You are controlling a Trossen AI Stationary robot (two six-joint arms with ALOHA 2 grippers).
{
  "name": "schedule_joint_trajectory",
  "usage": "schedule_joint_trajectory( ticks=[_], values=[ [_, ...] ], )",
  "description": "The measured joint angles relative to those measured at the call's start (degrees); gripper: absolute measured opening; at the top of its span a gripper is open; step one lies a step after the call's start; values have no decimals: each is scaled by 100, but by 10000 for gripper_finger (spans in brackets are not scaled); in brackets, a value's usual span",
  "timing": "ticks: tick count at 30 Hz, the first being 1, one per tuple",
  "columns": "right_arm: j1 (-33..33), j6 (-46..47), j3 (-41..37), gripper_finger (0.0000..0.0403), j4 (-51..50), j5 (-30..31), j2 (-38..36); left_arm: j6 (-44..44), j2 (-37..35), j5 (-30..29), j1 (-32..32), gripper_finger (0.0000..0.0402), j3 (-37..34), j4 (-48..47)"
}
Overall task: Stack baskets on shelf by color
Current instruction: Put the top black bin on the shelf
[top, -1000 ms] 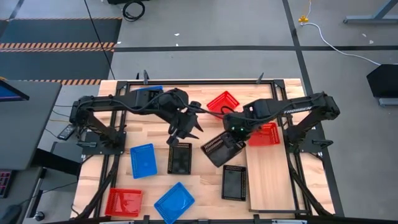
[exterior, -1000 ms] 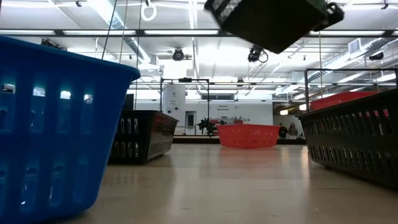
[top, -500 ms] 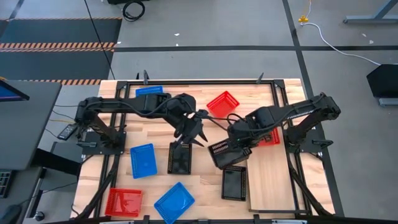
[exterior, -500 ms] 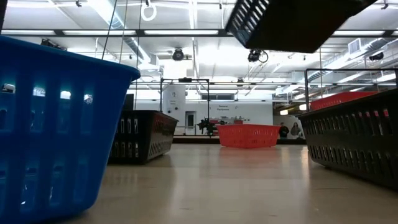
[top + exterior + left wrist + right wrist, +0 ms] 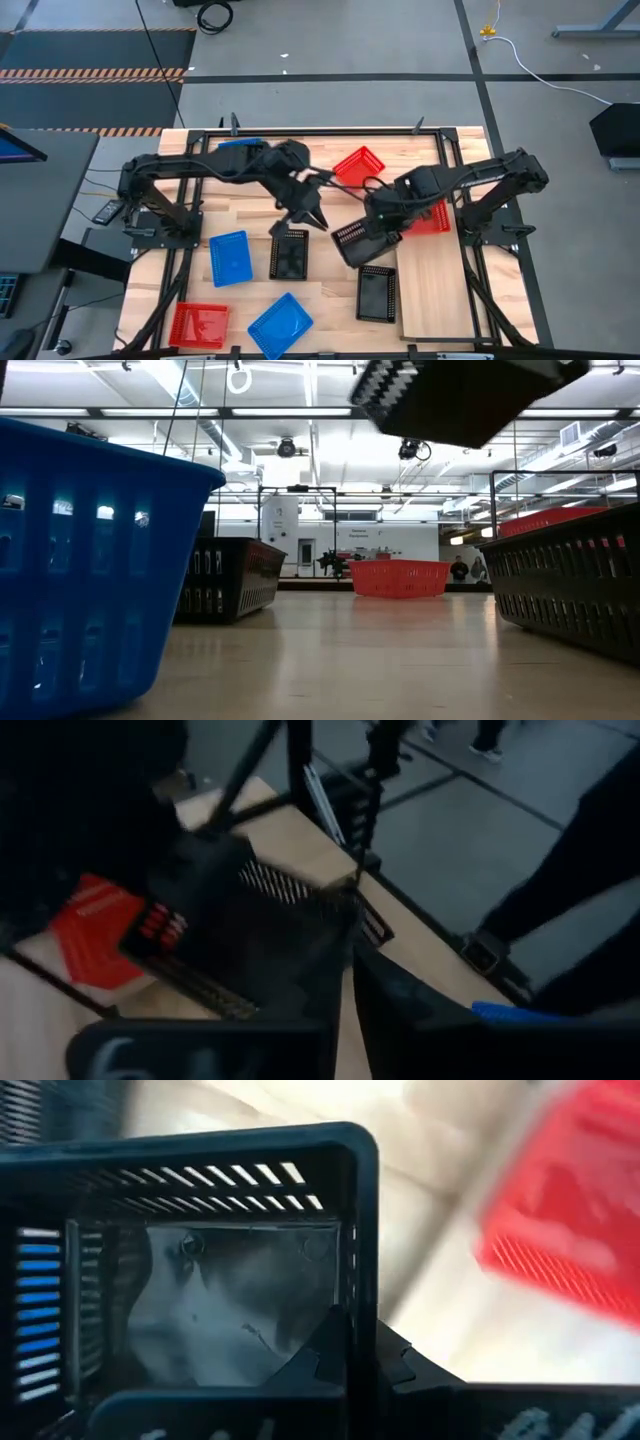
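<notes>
Writing unreadable; right claw (image 5: 368,232) grips black basket (image 5: 356,242) aloft.

1. My left arm (image 5: 215,165) is black all over — chunky, rounded joint housings linked by slim straight segments.
2. My right arm (image 5: 480,175) matches it, with a small green light glowing near the wrist.
3. Black cables loop loosely along both arms.
4. My fingers (image 5: 335,1355) are dark, matte and wedge-shaped — the wrist plate beneath carries pale lettering.
</notes>
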Motion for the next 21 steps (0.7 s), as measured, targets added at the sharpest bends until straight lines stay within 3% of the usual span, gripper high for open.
schedule_joint_trajectory(
  ticks=[9,14,18,21],
  values=[
    [-1214,-1269,-14,4,1001,358,36,-247,-76,114,-86,38,9,-12],
    [-1691,-1825,-5,3,1965,95,198,-472,-60,164,-70,32,9,368],
    [-1865,-2101,-5,3,1595,-35,391,-746,-107,90,-24,30,9,362],
    [-1800,-2172,-5,4,768,320,321,-759,-316,-138,121,31,9,-141]
  ],
)
